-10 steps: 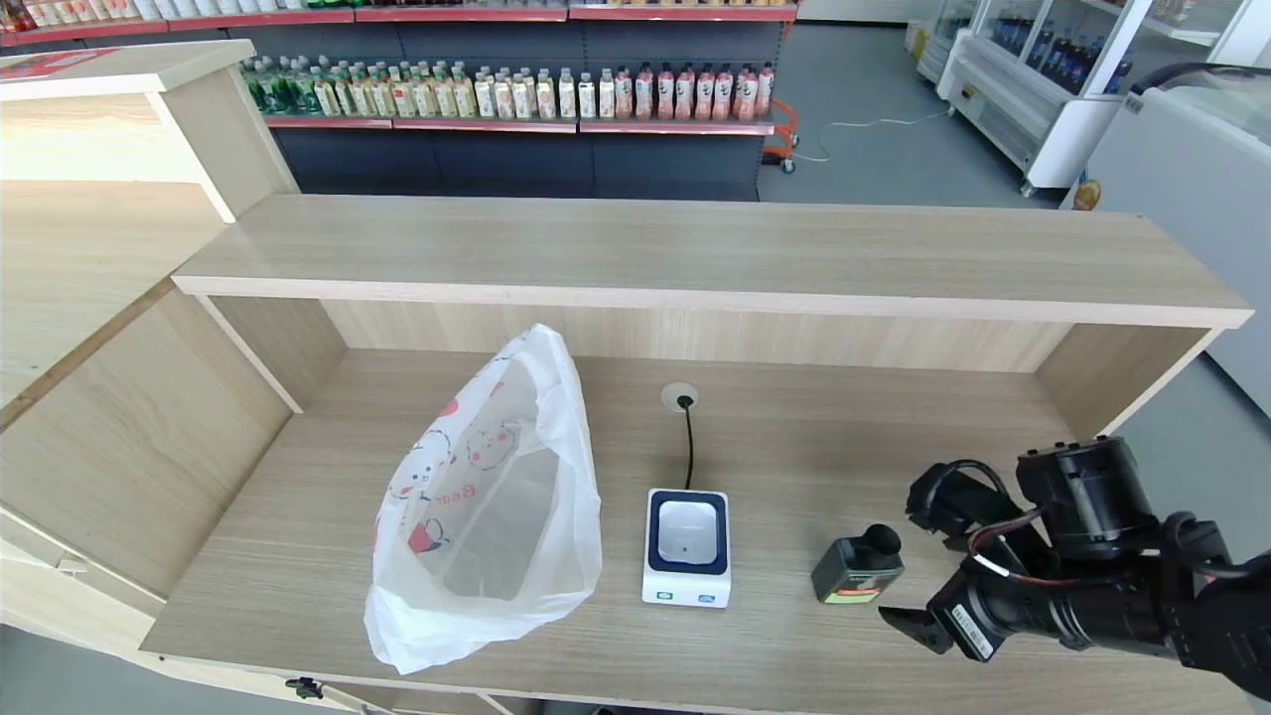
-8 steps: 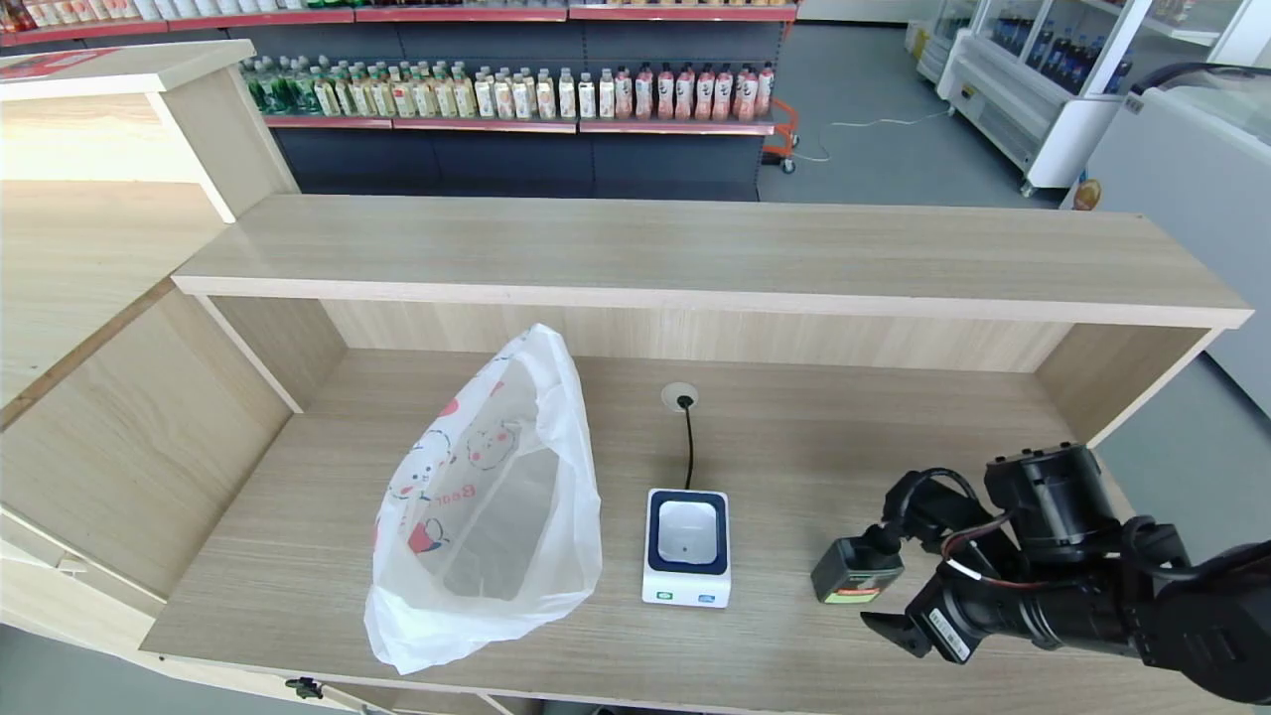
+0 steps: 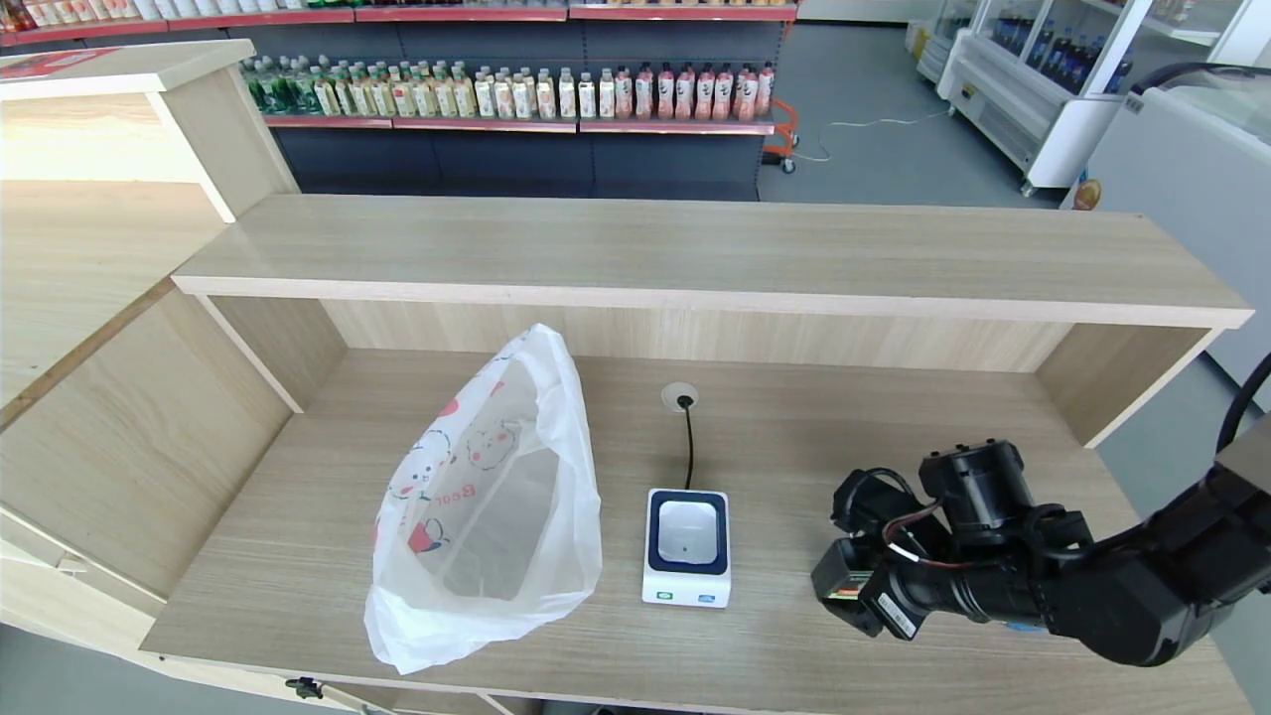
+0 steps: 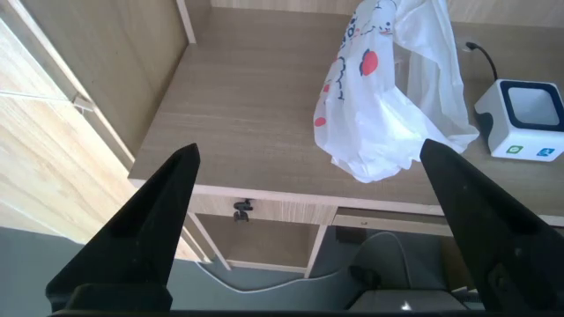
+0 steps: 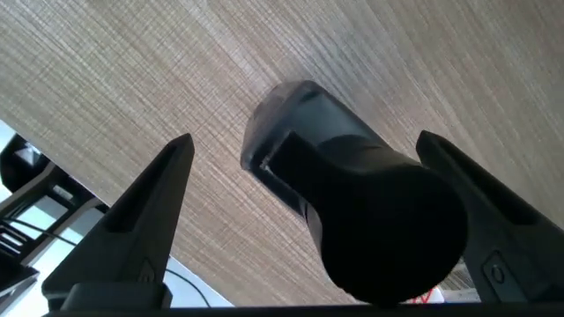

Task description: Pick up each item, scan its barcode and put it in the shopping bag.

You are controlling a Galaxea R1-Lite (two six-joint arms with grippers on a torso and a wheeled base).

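A small dark bottle [image 3: 832, 574] with a black cap stands on the wooden counter [image 3: 794, 437], right of the scanner [image 3: 686, 546]. My right gripper [image 3: 846, 588] is open and straddles it, covering most of it in the head view. In the right wrist view the bottle [image 5: 352, 211] sits between the two spread fingers [image 5: 132, 238] of the right gripper [image 5: 304, 141], not clamped. The white shopping bag [image 3: 487, 506] with cartoon prints stands open left of the scanner. My left gripper [image 4: 308, 154] hangs open and empty off the counter's front edge, facing the bag [image 4: 388, 97].
The scanner's black cable [image 3: 688, 437] runs back to a hole in the counter. A raised shelf [image 3: 695, 248] and side walls enclose the counter at the back and both sides. Bare wood lies between the bag and the left wall.
My right arm has moved left and lower toward the bottle, and its open fingers now sit around it. The bag, scanner and bottle have stayed put.
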